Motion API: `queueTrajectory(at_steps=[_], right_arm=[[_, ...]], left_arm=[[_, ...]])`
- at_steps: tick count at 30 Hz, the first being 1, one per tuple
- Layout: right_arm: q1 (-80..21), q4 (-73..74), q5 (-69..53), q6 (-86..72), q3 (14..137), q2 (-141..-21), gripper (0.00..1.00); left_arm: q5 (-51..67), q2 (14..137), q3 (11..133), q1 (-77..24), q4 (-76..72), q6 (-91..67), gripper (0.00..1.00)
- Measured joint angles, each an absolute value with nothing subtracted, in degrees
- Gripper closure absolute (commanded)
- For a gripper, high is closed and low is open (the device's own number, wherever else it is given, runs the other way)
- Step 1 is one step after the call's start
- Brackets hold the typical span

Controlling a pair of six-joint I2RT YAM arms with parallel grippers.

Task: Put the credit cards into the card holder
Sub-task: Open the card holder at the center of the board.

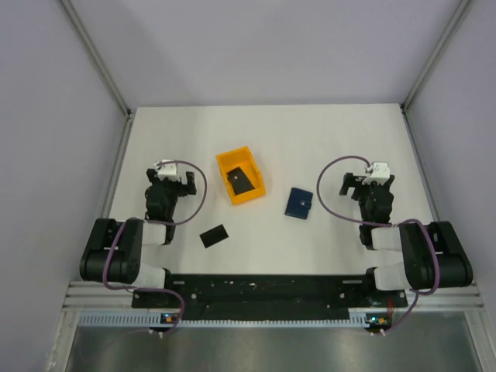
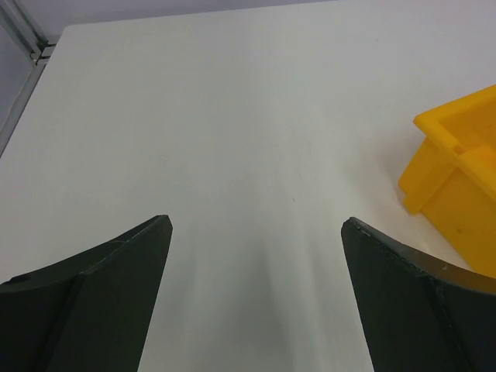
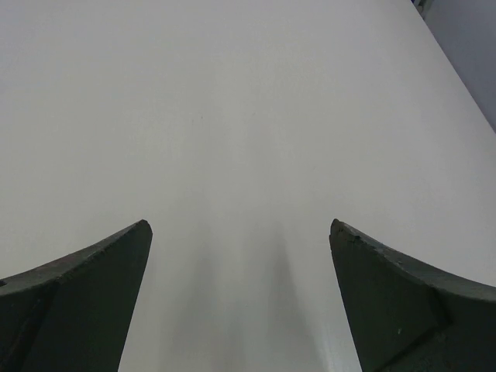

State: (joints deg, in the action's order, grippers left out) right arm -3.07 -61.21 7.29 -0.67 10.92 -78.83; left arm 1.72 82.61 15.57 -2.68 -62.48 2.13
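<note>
One black card (image 1: 215, 235) lies flat on the white table near the front, right of my left arm. A second black card (image 1: 239, 180) lies inside the orange bin (image 1: 229, 163). The navy card holder (image 1: 298, 202) lies folded on the table, right of the bin. My left gripper (image 1: 172, 173) is open and empty, left of the bin; in its wrist view (image 2: 256, 225) only bare table lies between the fingers. My right gripper (image 1: 370, 173) is open and empty, right of the card holder; its wrist view (image 3: 240, 226) shows bare table.
The orange bin's corner shows at the right edge of the left wrist view (image 2: 457, 178). Grey walls with metal posts enclose the table at the back and both sides. The arm bases stand on a black rail (image 1: 263, 291) at the near edge.
</note>
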Motion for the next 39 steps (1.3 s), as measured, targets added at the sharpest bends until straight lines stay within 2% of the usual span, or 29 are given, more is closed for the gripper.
queueTrajectory(at_steps=[13, 17, 21, 26, 30, 35, 39], right_arm=[[-3.1, -61.2, 7.5, -0.7, 10.9, -78.8, 0.01], [-3.1, -59.7, 11.6, -2.1, 10.9, -77.3, 0.01], [-3.1, -47.7, 16.2, -5.2, 13.1, -68.8, 0.01], [-3.1, -25.5, 17.6, -13.6, 26.1, -60.7, 0.01], [-3.1, -14.2, 14.9, -19.8, 29.9, -55.7, 0.01], [-3.1, -1.5, 5.4, -27.7, 31.3, -53.9, 0.02], [-3.1, 3.6, -1.4, -32.3, 30.7, -53.8, 0.09]], left_arm=[[1.7, 82.6, 15.6, -2.7, -62.5, 2.1, 0.01], [1.2, 81.6, 15.6, -2.7, -61.3, 2.1, 0.01], [-3.8, 74.0, 20.2, -3.0, -45.9, -0.5, 0.01], [-11.7, 71.7, 38.7, -3.2, -22.3, -8.8, 0.01], [-13.2, 71.8, 47.1, -3.2, -8.4, -15.7, 0.01], [-13.1, 71.3, 49.9, -3.1, 5.7, -26.0, 0.01], [-12.0, 67.4, 46.1, -3.0, 8.4, -30.0, 0.12]])
